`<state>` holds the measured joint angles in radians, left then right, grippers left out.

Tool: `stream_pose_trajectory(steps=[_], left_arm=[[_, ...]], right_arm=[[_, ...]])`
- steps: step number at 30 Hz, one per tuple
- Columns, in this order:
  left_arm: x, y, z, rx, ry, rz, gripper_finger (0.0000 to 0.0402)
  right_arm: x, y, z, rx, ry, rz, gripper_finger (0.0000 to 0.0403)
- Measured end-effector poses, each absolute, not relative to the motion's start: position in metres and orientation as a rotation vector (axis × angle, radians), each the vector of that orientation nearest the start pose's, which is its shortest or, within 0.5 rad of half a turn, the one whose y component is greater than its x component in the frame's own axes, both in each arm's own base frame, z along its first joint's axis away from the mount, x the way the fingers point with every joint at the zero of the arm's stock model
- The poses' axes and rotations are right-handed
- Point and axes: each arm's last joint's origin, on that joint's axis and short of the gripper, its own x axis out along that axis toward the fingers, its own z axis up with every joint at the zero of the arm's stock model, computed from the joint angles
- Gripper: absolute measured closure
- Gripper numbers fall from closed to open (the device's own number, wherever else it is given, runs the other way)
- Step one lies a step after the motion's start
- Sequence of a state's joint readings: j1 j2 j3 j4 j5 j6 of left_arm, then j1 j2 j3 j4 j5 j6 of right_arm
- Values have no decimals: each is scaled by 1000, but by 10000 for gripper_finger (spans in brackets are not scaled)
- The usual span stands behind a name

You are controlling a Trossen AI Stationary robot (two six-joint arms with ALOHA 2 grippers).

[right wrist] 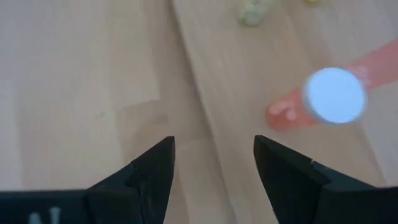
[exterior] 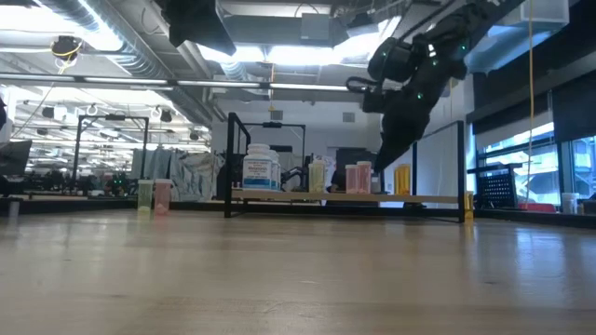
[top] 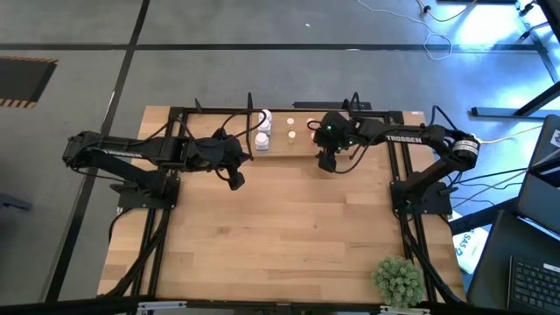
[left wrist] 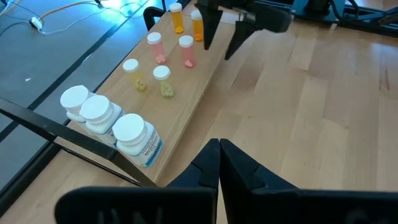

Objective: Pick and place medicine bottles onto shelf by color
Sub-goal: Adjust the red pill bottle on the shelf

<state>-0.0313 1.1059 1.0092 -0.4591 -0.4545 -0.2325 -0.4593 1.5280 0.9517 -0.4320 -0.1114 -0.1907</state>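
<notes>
Wooden table [top: 280, 236] inside a black frame, grey floor round it, green plant [top: 398, 280] at 5 o'clock. Shelf [top: 302, 140] runs along the far edge at 12 o'clock. On its pale base: three white bottles [left wrist: 102, 118] clustered at the left end, two cream bottles [left wrist: 146, 78], two pink bottles [left wrist: 171, 50], two orange bottles [left wrist: 186, 22] toward the right end. A green and a pink bottle stand on the bare table left of the shelf.

Right pincer [top: 327, 161] hangs just in front of the shelf near its right part, fingers part open, holding nothing; its wrist view shows a pink bottle [right wrist: 326, 99] just beyond the fingertips. Left pincer [top: 234, 179] waits near the shelf's left end, fully closed, empty.

Judgement: sorting looks near done. To do this step well: lift the right pincer straight up and back toward 6 o'clock, fingers kept clear of the pink and orange caps. Risk: clipping a light bottle and toppling the row.
</notes>
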Motion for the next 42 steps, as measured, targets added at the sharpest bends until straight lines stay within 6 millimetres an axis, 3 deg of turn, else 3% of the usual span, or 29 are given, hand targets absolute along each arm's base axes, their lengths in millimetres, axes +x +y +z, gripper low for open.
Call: stream_pose_trajectory(steps=[6, 23, 32, 42], left_arm=[[231, 5, 326, -89, 492, 472, 401], [231, 6, 326, -89, 492, 472, 401], [231, 6, 326, -89, 492, 472, 401], [231, 5, 326, -89, 492, 472, 401]], right_arm=[[267, -129, 194, 127, 964, -256, 182], [268, -133, 195, 191, 940, -401, 182], [274, -136, 181, 195, 967, -396, 182], [277, -137, 181, 152, 946, -379, 182]])
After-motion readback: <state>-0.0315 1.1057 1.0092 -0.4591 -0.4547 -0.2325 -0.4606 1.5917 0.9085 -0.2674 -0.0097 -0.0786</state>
